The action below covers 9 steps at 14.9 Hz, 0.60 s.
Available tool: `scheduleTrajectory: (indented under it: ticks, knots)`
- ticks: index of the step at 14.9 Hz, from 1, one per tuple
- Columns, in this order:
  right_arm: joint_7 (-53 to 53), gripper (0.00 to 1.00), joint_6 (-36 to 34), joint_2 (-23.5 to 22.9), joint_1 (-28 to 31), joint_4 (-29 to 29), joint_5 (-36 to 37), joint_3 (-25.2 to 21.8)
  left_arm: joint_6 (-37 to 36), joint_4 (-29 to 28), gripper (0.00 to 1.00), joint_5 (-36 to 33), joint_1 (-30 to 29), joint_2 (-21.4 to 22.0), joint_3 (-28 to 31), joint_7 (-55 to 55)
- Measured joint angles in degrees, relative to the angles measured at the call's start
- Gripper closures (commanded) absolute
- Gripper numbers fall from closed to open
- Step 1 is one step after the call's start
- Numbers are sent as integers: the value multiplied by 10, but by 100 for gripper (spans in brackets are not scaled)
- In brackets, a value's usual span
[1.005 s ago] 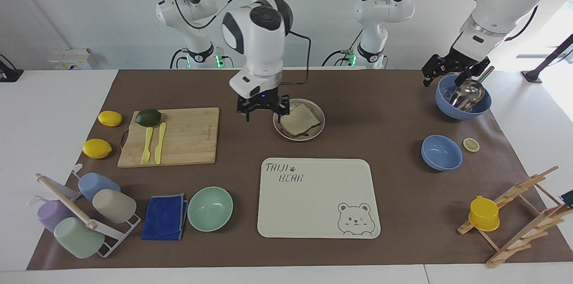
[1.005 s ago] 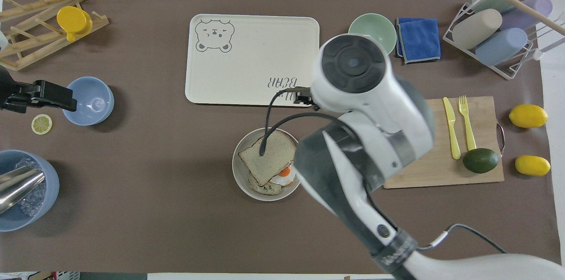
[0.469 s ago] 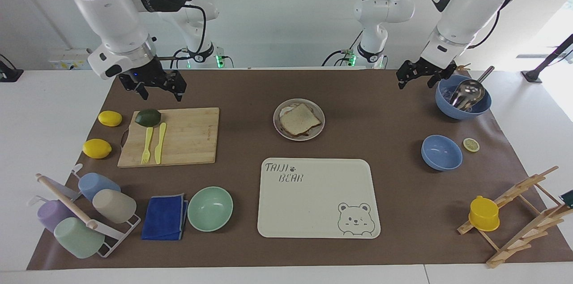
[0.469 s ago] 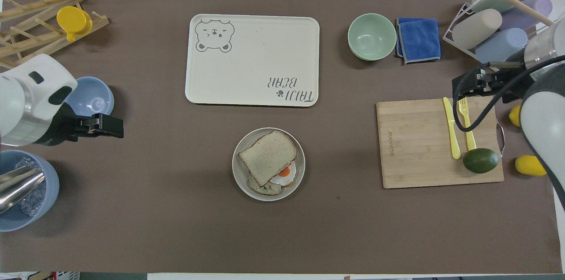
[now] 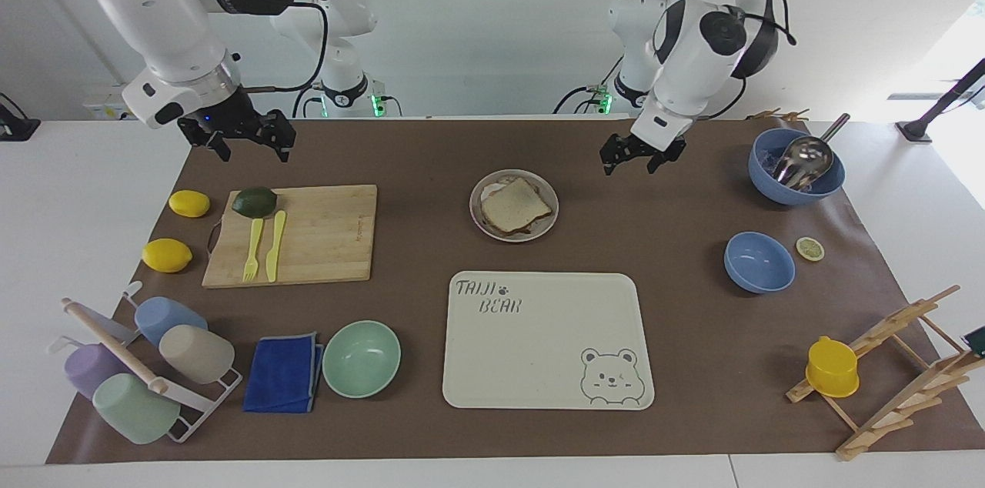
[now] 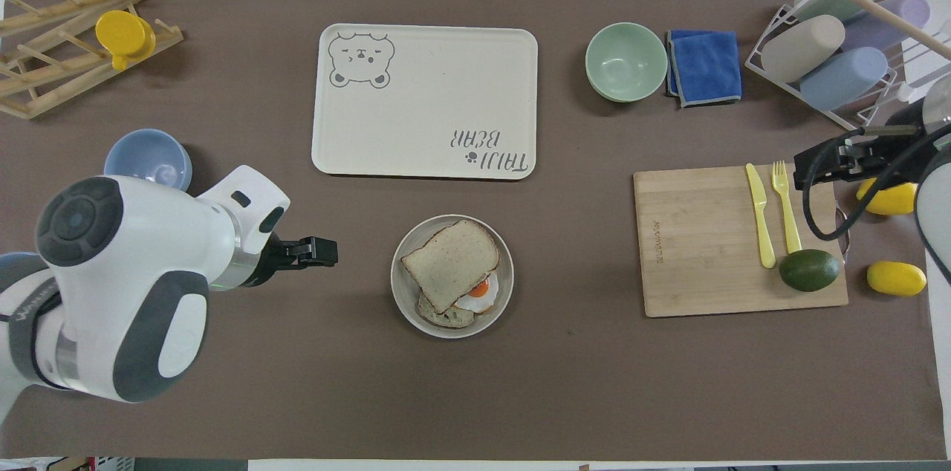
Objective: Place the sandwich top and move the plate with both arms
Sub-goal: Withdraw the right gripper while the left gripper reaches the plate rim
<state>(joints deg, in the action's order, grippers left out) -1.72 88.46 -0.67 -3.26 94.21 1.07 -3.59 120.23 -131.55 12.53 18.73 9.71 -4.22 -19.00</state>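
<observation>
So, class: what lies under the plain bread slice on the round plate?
Under the bread slice a fried egg pokes out, resting on another slice on the plate. Most of the egg and lower slice are covered, so any other filling cannot be seen.

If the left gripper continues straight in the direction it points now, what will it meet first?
Probably the mat. In the overhead view the left gripper points almost straight down at the bare mat, with nothing between them. In the facing view it hangs above the mat, so it would come down on the mat beside the plate.
</observation>
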Motion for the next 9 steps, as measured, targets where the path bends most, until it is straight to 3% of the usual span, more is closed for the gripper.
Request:
scheduleTrajectory:
  ticks: [4, 9]
  knots:
    - [1, 0, 0, 3, 2, 1, 0, -2, 118, -53, 0, 48, 50, -42, 0, -6]
    - [17, 0, 2, 3, 25, -1, 0, -23, 161, -53, 9, 63, 82, -87, 0, -8]
